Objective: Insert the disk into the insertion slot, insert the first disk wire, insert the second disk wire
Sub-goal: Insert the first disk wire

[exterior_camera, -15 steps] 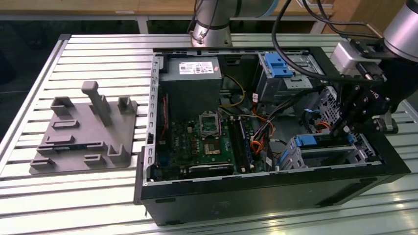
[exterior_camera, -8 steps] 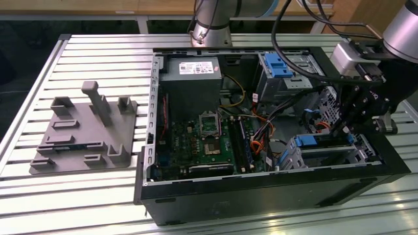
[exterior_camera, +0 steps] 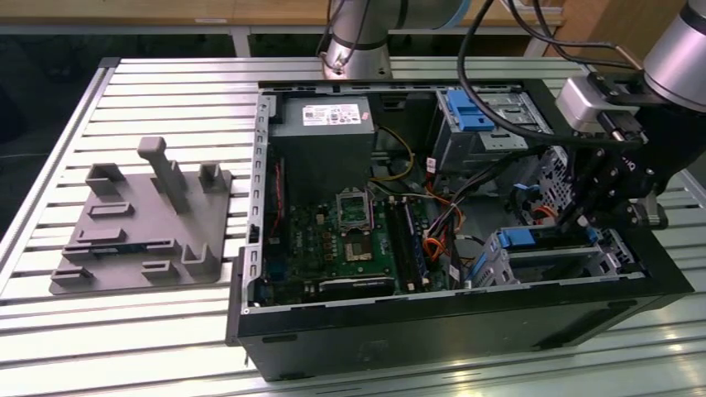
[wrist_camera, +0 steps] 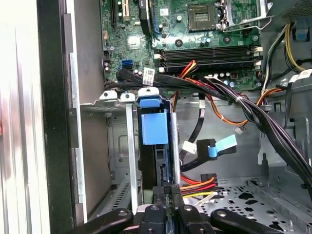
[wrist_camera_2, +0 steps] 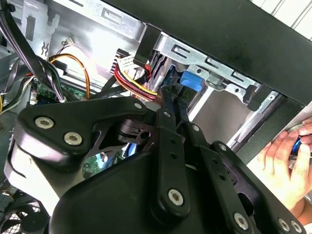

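The disk [exterior_camera: 548, 251] sits in the insertion slot [exterior_camera: 613, 258], the low silver cage at the case's near corner on the exterior view's right. Its blue carrier [wrist_camera: 153, 122] stands at the cage mouth [wrist_camera: 127, 146]. My gripper [exterior_camera: 570, 222] reaches down into the case right behind the disk. Its fingers [wrist_camera_2: 168, 114] are shut on a black connector with red, yellow and black wires [wrist_camera_2: 139, 84] at the disk's back edge [wrist_camera: 163, 168]. The same wire bundle [wrist_camera: 197, 185] runs to the gripper [wrist_camera: 165, 191]. A second wire, black with a blue tab [wrist_camera: 214, 147], hangs loose beside it.
The open computer case holds a motherboard [exterior_camera: 353, 240], a power supply [exterior_camera: 326, 141] and a taller cage with a blue latch [exterior_camera: 485, 112]. Cable bundles [wrist_camera: 253, 114] cross above the bay. A grey fixture plate [exterior_camera: 144, 227] lies at the exterior view's left. A person's hand [wrist_camera_2: 287, 158] rests outside the case wall.
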`<state>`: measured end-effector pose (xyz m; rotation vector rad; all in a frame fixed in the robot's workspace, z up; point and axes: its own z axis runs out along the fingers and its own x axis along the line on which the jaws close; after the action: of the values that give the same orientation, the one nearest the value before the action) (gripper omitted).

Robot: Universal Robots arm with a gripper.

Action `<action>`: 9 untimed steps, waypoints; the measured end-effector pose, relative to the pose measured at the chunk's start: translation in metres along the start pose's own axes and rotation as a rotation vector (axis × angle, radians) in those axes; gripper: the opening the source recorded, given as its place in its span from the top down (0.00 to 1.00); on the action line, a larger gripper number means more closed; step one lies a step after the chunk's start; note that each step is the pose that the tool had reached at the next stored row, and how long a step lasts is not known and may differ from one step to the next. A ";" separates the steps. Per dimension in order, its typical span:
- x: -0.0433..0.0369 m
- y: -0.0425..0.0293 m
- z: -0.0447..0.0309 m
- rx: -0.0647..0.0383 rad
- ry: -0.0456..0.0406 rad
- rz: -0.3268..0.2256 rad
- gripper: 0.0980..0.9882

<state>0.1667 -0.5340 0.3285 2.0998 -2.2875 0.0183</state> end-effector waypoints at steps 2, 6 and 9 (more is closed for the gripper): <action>0.0000 -0.0001 0.0011 0.000 0.0006 -0.001 0.93; 0.0000 0.0000 0.0022 0.000 -0.0018 -0.002 0.92; 0.0003 0.0000 -0.0037 0.000 -0.0002 -0.002 0.78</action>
<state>0.1667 -0.5341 0.3322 2.1018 -2.2859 0.0181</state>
